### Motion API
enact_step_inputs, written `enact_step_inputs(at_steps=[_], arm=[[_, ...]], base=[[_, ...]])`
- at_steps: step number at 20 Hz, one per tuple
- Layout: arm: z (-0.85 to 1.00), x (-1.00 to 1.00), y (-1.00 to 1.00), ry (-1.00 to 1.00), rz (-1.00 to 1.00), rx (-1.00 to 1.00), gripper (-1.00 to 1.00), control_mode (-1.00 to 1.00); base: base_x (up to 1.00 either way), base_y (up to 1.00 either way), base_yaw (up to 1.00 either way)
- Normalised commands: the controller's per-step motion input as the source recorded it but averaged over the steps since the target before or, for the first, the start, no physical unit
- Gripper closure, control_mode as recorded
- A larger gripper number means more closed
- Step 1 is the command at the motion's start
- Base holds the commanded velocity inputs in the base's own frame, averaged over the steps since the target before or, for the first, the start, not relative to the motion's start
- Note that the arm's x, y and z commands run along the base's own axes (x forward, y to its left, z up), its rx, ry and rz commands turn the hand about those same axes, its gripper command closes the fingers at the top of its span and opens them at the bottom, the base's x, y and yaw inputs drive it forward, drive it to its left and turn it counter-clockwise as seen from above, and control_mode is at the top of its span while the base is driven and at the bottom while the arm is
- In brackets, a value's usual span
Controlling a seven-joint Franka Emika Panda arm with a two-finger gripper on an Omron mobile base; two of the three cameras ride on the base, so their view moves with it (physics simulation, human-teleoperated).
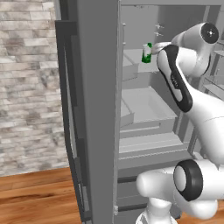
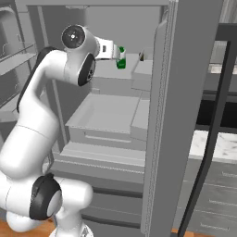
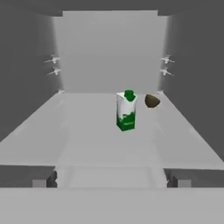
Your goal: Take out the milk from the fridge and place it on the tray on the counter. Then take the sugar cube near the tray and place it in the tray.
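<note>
With jaws released, we should drive straight at the upright milk (image 3: 126, 111) on the fridge (image 1: 98, 87) shelf, clear of the brown lump (image 3: 152, 101) beside it.

We see a pale brick wall (image 1: 26, 87) at 9 o'clock in the left base view, wood plank floor (image 1: 35, 197) at 7 o'clock. In the right base view, grey panelled cabinet fronts (image 2: 213, 199) sit at 4 o'clock. Flat, even light.

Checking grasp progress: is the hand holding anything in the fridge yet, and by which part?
Nothing is held. The milk stands upright on the fridge shelf, ahead of the hand and apart from it.
</note>
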Motion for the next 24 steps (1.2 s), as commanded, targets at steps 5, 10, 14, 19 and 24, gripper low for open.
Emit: enact_step_inputs(at_steps=[5, 10, 14, 19, 24], arm=[[0.00, 0.00, 0.05, -0.09, -0.12, -0.02, -1.00, -1.00], [-0.06, 0.06, 0.00, -0.02, -0.12, 0.00, -1.00, -1.00], [-0.14, 0.21, 0.00, 0.00, -0.13, 0.00, -1.00, -1.00], [-0.12, 0.26, 0.00, 0.01, -0.05, 0.00, -1.00, -1.00], [0.00, 0.22, 0.00, 0.04, 0.00, 0.02, -1.00, -1.00]], base=[[0.00, 0.00, 0.00], [0.00, 0.00, 0.00], [0.00, 0.00, 0.00], [0.00, 0.00, 0.00], [0.00, 0.00, 0.00]])
